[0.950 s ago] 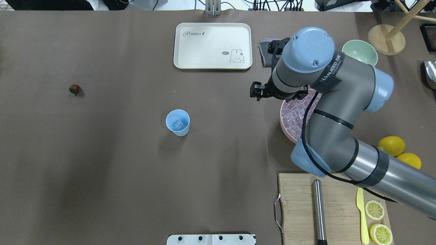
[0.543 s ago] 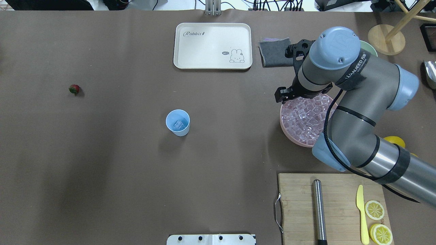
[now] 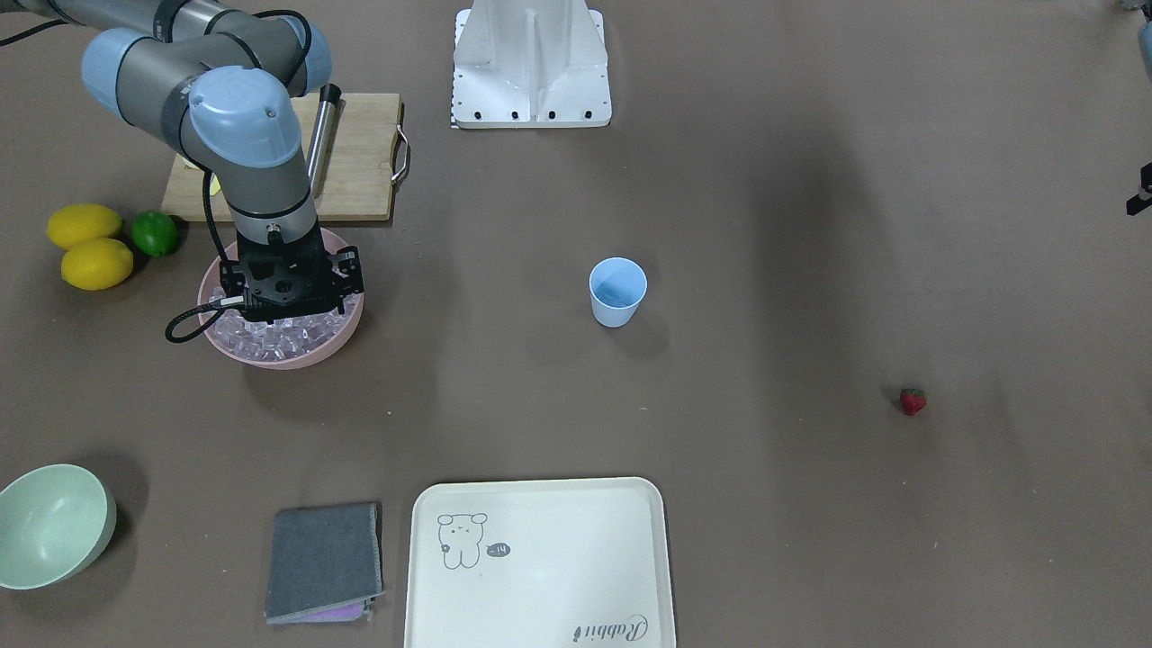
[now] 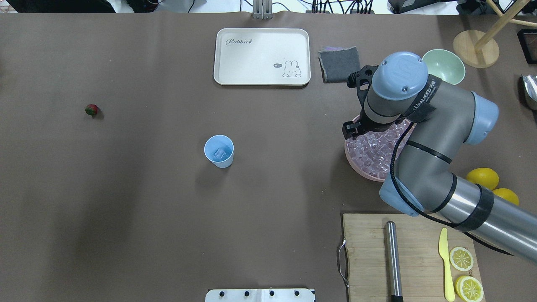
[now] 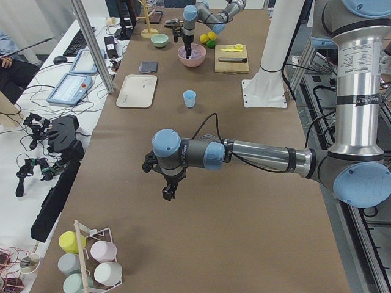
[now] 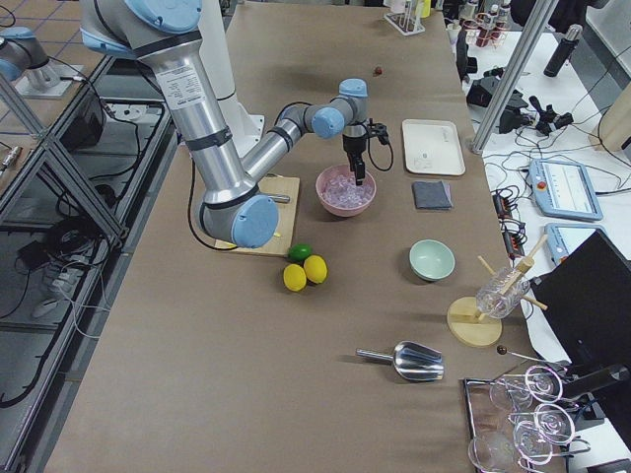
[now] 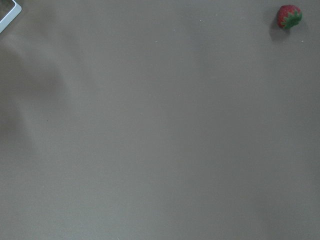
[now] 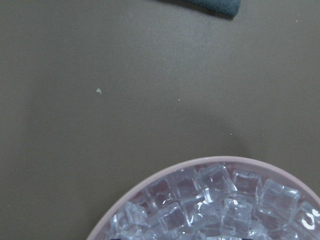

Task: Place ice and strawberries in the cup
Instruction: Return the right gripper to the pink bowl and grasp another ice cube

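The light-blue cup (image 4: 218, 151) stands mid-table with an ice cube (image 4: 219, 154) inside; it also shows in the front view (image 3: 617, 291). The pink bowl (image 4: 356, 165) is full of clear ice cubes (image 8: 210, 205). My right gripper (image 3: 288, 306) hangs over the bowl's ice, pointing down; it is open. The strawberry (image 4: 91, 110) lies alone far left and shows in the left wrist view (image 7: 289, 16). My left gripper (image 5: 168, 192) hovers over bare table, apart from the strawberry; I cannot tell its state.
A cream tray (image 4: 262, 56), a grey cloth (image 4: 337, 63) and a pale green bowl (image 4: 444, 63) lie at the far side. Lemons (image 4: 482, 179) and a lime (image 3: 155, 232) sit by the cutting board (image 4: 365, 251), which holds a metal rod, a yellow knife and lemon slices.
My right arm swung right, from the space between cup and bowl to over the pink bowl, then settled lower over the ice. Cup and strawberry have not moved.
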You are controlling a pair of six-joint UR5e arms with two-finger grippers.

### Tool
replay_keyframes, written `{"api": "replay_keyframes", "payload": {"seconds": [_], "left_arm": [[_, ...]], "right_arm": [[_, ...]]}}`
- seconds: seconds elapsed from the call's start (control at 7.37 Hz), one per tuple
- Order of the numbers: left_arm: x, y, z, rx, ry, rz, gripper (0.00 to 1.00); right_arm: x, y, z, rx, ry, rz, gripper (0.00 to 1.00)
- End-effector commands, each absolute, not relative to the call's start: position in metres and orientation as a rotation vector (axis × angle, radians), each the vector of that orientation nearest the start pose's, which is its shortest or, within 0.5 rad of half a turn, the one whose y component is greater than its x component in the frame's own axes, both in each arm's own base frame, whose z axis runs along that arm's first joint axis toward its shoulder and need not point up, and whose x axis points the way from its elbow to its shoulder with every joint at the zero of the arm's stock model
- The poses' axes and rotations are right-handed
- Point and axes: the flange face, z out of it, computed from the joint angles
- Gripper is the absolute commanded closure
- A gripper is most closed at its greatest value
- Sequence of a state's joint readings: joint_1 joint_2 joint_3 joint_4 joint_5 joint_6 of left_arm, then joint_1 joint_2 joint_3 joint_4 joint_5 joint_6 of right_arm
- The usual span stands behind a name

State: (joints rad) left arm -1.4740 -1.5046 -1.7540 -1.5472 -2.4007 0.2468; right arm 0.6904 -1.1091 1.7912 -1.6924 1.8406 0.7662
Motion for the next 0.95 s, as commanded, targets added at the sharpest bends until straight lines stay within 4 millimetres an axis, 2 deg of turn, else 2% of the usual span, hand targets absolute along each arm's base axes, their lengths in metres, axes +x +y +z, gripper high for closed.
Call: {"api": "replay_keyframes", "payload": {"seconds": [0.0,0.14,0.81], "left_arm": [[-0.013,-0.471,0.599,0.149,0.825,0.364,0.02],[-0.013,-0.471,0.598,0.151,0.825,0.364,0.02],[-0.012,-0.471,0.598,0.151,0.827,0.367,0.02]], "right_arm": [[-0.424,-0.478,0.328,0.186,-0.575,-0.198,0.21],[-0.422,-0.477,0.334,0.189,-0.564,-0.225,0.26],[-0.418,-0.478,0.344,0.191,-0.547,-0.238,0.28]]}}
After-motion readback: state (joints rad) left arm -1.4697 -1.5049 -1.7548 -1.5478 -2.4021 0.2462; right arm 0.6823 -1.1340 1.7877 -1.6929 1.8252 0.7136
